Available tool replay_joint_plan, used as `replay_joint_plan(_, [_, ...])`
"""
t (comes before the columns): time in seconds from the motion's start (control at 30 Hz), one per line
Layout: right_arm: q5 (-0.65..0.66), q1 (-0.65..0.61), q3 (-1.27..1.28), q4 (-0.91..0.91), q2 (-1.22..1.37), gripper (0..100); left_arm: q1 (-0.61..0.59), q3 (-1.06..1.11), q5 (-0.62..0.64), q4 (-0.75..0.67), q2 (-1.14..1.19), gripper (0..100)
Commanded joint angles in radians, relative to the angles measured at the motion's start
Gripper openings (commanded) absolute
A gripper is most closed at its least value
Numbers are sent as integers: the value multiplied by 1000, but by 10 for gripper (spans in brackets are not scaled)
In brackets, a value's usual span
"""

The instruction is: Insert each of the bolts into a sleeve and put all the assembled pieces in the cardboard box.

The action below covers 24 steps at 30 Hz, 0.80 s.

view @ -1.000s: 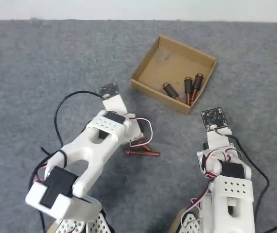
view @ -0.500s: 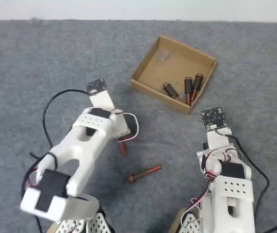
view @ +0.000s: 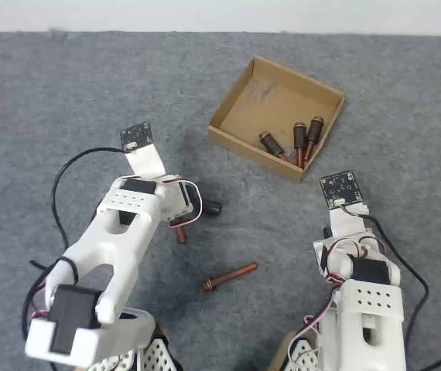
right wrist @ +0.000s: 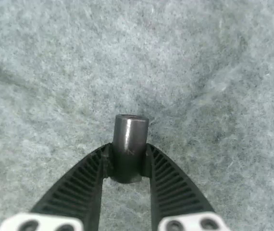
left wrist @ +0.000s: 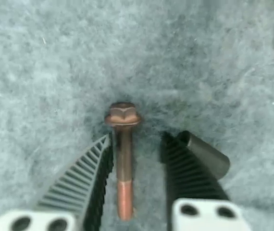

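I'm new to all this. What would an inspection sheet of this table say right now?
Surface: grey felt mat.
Job's things: cardboard box holding three sleeved bolts; loose bolt on the mat; loose sleeve beside the left claw.
Clutter: nothing seen.
Claws: left claw open around a second bolt; right claw shut on the held sleeve.
Cables: black cable loops by the left arm; another cable trails off the right arm.
Surroundings: pale strip beyond the mat.

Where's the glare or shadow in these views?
Right wrist view: a bright highlight streak runs down the sleeve clamped in the right end effector. Left wrist view: a soft dark shadow rings the head of the bolt. High view: even light, with only soft shadow under the left arm.
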Motion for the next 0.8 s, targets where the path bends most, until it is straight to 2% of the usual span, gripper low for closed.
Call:
replay_joint_plan(0.0, [15,16,-5,-8,4,7,-9,-64,-9,9,29,152])
replay_joint_plan(0.13, [15,16,-5,-8,4,7,-11,-142,-9,41,126,95])
replay_joint_plan(0.27, [15,16,-5,-8,4,7,-14,-206,-9,92,183,94])
replay_joint_plan(0.47, [15,16,-5,-8,4,7,-14,-209,-9,91,189,84])
replay_joint_plan(0.57, [15,16,-5,-8,4,7,-14,-211,-14,89,187,8])
replay_joint_plan(0.77, [15,16,-5,-8,4,7,-83,-197,-29,89,101,10])
